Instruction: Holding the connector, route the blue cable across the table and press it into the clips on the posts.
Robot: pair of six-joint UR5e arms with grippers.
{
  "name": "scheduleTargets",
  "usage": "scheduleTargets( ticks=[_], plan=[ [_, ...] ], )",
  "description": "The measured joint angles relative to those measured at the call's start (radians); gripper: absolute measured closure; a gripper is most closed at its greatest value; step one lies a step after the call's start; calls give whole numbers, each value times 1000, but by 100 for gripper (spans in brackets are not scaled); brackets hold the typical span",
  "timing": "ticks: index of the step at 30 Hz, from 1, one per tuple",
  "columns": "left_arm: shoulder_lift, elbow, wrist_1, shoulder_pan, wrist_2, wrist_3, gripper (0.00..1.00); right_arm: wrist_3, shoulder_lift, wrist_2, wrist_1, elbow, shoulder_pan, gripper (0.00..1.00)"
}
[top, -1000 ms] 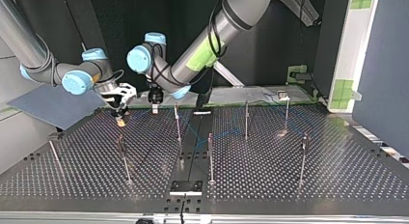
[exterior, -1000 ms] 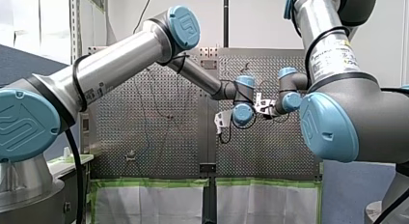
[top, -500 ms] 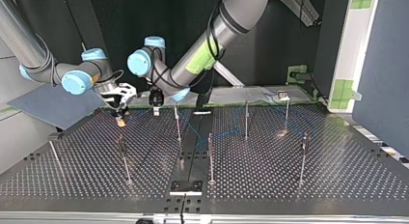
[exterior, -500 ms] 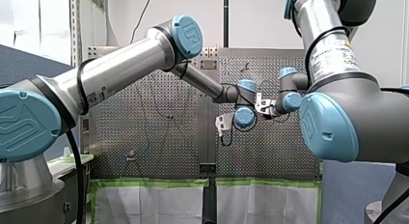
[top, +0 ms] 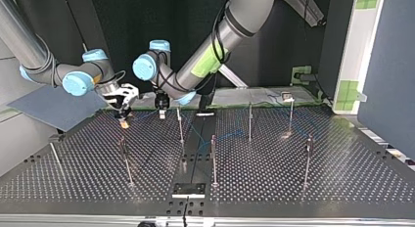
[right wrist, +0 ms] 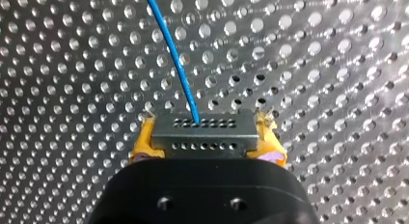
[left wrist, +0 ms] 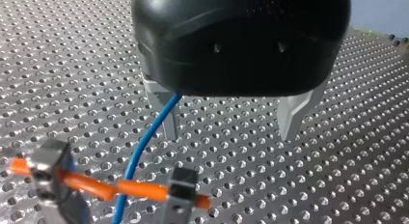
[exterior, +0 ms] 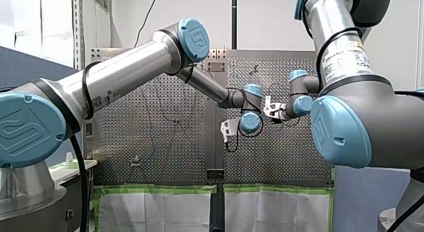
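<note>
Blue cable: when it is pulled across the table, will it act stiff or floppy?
Probably floppy: the blue cable is thin and curves away from the connector in my right claw. Likely light, trailing wherever the connector leads. It could slide freely, since my left claw stands open, not pinching it.

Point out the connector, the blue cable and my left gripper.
connector (right wrist: 203, 134): right wrist view, middle of its perforated grey face.
blue cable (right wrist: 171, 50): right wrist view, mid-run ahead of the connector.
left gripper (left wrist: 229, 133): left wrist view, midway between its open fingertips.
</note>
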Motion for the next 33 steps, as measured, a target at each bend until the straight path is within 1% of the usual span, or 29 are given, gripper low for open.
scheduleTargets(
  ticks=[3, 5, 6, 8, 9, 10, 11, 19, 22, 27, 30, 33],
  plan=[
    [0, 1, 1, -2, 2, -7, 0, 1, 0, -23, 0, 0, 0, 100],
    [0, 1, 4, -3, 4, -8, 27, 1, 0, -31, 0, 0, -1, 100],
    [0, 1, 5, -4, 5, -8, 27, 2, 0, -34, 0, 0, -1, 100],
    [0, 2, 8, -6, 7, -7, 69, 2, 0, -37, 1, 0, -1, 100],
    [0, 3, 10, -6, 8, -6, 69, 2, 0, -38, 1, 0, -1, 100],
    [1, 4, 10, -7, 8, -6, 83, 2, 0, -38, 1, 0, -1, 100],
    [0, 5, 11, -8, 8, -6, 100, 2, 0, -38, 1, 0, -2, 100],
    [1, 9, 5, -10, -5, -17, 100, 2, -1, -39, 1, 0, -2, 100],
    [2, 12, -6, -12, -18, -20, 100, 4, -1, -39, 0, 0, -2, 100],
    [11, 18, -31, -18, -52, -34, 100, 7, -5, -38, 0, -1, -4, 100],
    [31, 19, -37, -23, -61, -37, 100, 12, -14, -39, 1, -4, -4, 100],
    [57, 20, -42, -25, -66, -38, 100, 29, -37, -38, 0, -10, -4, 100]
  ],
)
